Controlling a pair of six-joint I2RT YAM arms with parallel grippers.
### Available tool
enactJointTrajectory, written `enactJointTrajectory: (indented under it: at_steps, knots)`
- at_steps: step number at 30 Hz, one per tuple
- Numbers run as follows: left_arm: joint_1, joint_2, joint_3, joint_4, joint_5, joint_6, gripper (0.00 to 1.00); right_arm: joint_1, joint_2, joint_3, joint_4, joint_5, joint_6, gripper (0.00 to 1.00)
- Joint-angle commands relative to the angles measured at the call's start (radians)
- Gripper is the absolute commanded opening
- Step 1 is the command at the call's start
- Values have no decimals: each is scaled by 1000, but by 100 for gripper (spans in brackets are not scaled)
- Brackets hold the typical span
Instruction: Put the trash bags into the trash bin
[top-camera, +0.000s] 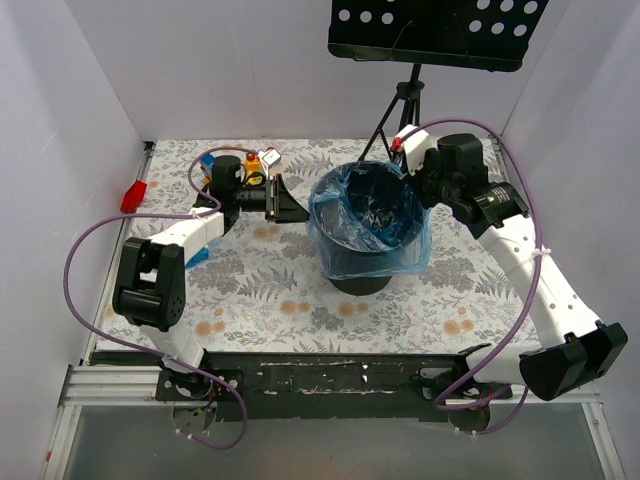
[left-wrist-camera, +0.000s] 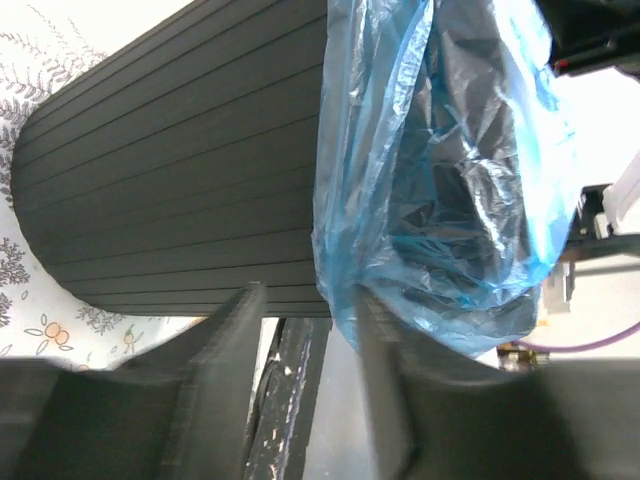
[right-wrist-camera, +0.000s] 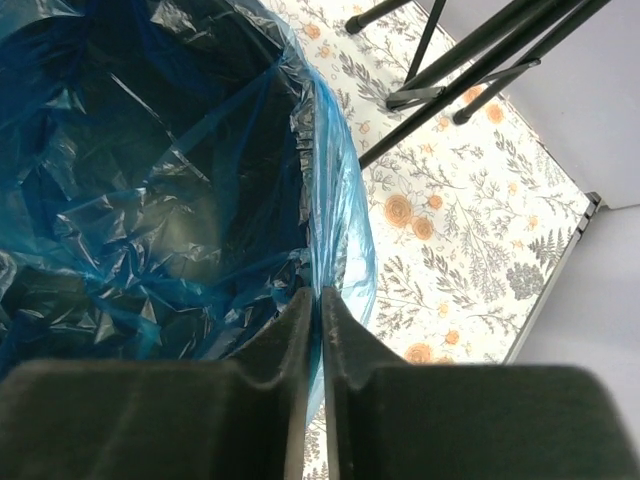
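The thin see-through blue plastic trash bag (top-camera: 415, 248) lines our big round black plastic trash bin (left-wrist-camera: 180, 150)

The bag sits inside the bin on the flowery counter (top-camera: 260, 290), its edge folded over the rim. Our right pincer (right-wrist-camera: 320, 295) is pinched shut on that edge, we think to tug it snug. Our left pincer (left-wrist-camera: 305, 300) sits beside the bin, jaws apart, close to the bag but not gripping it.

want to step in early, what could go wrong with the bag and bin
The right pincer pinches the thin translucent blue plastic trash bag at the rim of the round black plastic trash bin; a pull could tear it. The left pincer stands open beside the bin; closing might miss the film or nudge the bin.
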Motion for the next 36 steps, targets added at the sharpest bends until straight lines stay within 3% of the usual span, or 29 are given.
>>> enactJointTrajectory:
  at_steps: [1, 3, 4, 9, 13, 17, 23, 24, 27, 29, 33, 36]
  knots:
    - [-19, 44, 55, 56, 65, -22, 24, 4, 6, 38, 29, 53, 26, 3]
    - [-19, 52, 59, 53, 65, -25, 4, -15, -6, 38, 45, 70, 40, 1]
    - [-21, 49, 56, 46, 54, -21, 0, -40, -12, 41, 43, 42, 50, 1]
    - [-21, 42, 79, -49, 20, 57, 0, -222, -38, -2, 48, -233, 153, 1]
    - [-22, 50, 84, -92, 20, 117, 0, -315, -58, -115, 92, -360, 182, 1]
    - [-38, 64, 82, -125, 8, 185, 0, -319, -64, -226, 176, -494, 222, 1]
    - [-58, 76, 88, -217, -62, 280, 0, -319, -81, -422, 269, -491, 218, 1]
    - [-58, 78, 93, -220, -64, 284, 0, -319, -96, -443, 287, -489, 224, 5]
    - [-56, 79, 122, -265, -92, 317, 0, -319, -121, -461, 315, -457, 264, 30]
    - [-58, 81, 150, -324, -136, 366, 1, -319, -123, -433, 283, -425, 264, 34]
    - [-26, 53, 183, -413, -210, 418, 45, -321, -129, -330, 182, -324, 259, 54]
    - [-1, 7, 206, -514, -280, 502, 60, -321, -135, -260, 105, -214, 274, 60]
